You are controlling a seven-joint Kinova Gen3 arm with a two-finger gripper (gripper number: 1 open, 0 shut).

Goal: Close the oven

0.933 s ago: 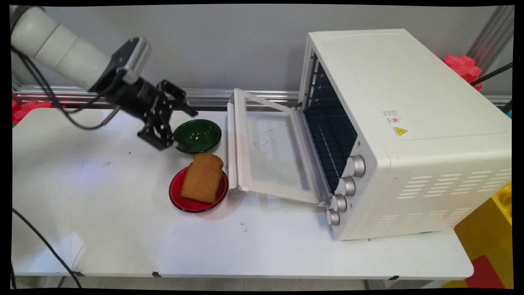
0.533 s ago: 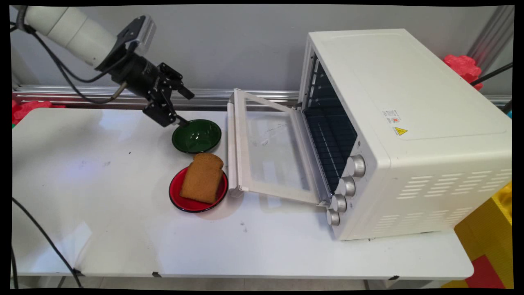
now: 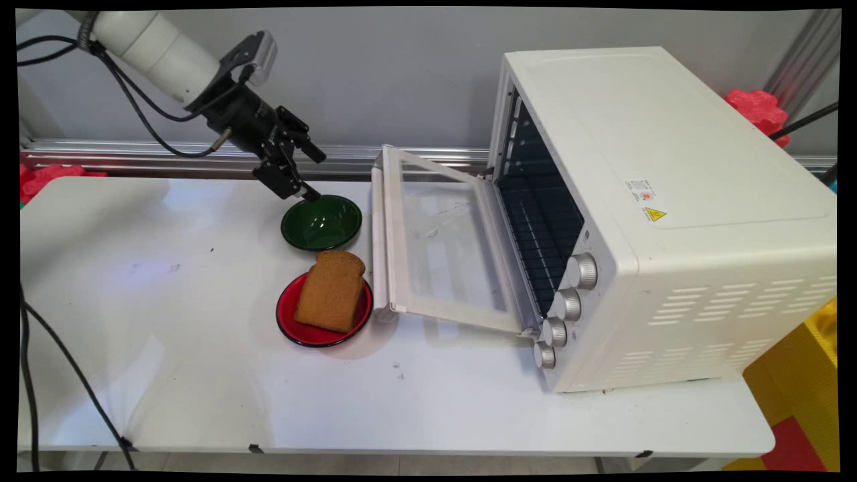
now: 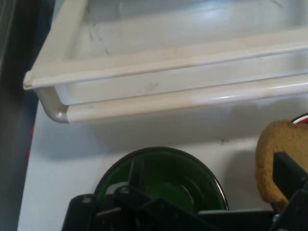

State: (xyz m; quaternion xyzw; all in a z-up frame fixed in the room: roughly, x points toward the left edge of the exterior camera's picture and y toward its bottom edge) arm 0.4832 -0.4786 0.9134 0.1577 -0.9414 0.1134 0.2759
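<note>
My black two-finger claw (image 3: 309,175) hangs just above the far left rim of the shiny dark green bowl (image 3: 322,223), and it holds nothing. Its fingers are apart; one tip sits right by the bowl's rim, though I cannot tell if it touches.

Just in front of the bowl is a round red plate (image 3: 289,323) with a brown slice of toast (image 3: 331,292) lying on it, untouched. To the right of the bowl stands the big white toaster oven (image 3: 663,214). Its glass door (image 3: 438,244) is swung down open. I see only the bare rack inside.
</note>
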